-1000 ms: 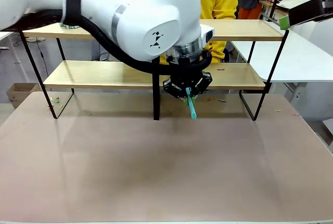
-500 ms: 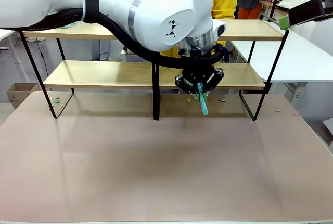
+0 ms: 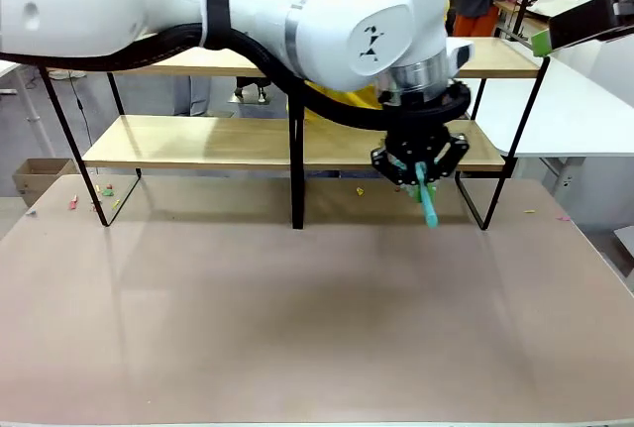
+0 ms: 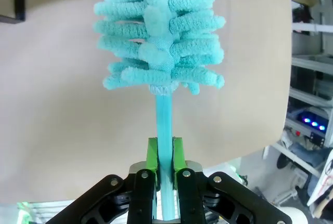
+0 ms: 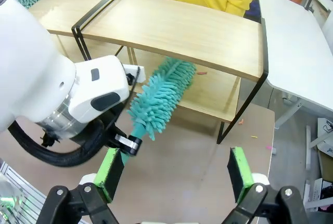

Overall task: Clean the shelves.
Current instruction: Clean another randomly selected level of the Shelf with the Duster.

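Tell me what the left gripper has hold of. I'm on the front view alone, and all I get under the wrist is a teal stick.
Observer: A duster. The left wrist view shows its fluffy teal head, with the handle clamped between the green pads of the left gripper.
Operator: Say where that head is.
Observer: In the right wrist view it reaches in between the two boards of the shelves, over the lower one. I cannot tell whether it touches.
Operator: Report the right gripper.
Observer: The right gripper is open above the table, with nothing between its fingers.
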`<state>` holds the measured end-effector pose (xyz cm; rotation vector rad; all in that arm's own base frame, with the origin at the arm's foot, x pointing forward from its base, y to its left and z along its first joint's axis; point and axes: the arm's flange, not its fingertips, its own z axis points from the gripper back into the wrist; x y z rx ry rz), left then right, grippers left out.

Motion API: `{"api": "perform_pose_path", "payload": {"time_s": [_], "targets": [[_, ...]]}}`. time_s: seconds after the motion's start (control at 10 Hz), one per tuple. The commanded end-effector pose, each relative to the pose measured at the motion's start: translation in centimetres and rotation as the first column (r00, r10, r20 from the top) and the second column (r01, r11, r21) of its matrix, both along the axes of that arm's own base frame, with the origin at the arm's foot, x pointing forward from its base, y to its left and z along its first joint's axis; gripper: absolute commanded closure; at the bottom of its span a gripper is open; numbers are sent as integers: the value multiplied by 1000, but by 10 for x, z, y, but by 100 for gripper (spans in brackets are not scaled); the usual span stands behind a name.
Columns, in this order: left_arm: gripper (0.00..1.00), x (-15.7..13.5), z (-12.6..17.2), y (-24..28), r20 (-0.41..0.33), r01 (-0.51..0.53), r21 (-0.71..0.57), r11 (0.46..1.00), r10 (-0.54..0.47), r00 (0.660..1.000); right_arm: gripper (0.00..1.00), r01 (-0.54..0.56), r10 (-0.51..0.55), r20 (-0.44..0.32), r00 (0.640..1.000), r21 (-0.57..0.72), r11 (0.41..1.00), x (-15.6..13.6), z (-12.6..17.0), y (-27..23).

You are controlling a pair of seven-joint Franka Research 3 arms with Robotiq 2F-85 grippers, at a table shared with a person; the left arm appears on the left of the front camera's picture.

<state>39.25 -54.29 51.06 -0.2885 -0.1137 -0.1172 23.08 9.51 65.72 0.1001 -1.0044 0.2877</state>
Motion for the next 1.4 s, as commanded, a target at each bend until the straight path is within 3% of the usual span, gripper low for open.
{"api": "perform_pose_path", "payload": {"time_s": [0.0, 0.3, 0.5, 0.7, 0.9, 1.0, 1.3], "targets": [[88, 4, 3, -21, -37, 55, 4, 998, -55, 998, 0, 0, 0, 0, 1000, 3, 1000, 1, 0, 0], [88, 2, 1, -53, -44, 79, 4, 997, -79, 996, 0, 0, 0, 0, 1000, 3, 1000, 1, 0, 0], [88, -7, 0, -74, -57, 173, -2, 985, -172, 983, 0, 0, 0, 0, 1000, 3, 1000, 1, 0, 0], [88, -28, -8, -89, -73, 316, -14, 949, -316, 946, 0, 0, 0, 0, 1000, 3, 1000, 1, 0, 0], [88, -37, -9, -127, -57, 423, -166, 891, -437, 898, 0, 0, 0, 0, 1000, 3, 1000, 1, 0, 0], [88, -35, -2, -128, -23, 404, -251, 879, -423, 906, 0, 0, 0, 0, 1000, 3, 1000, 1, 0, 0], [88, -20, 14, -99, 6, 345, -237, 908, -353, 935, 0, 0, 0, 0, 1000, 3, 1000, 1, 0, 0]]}}
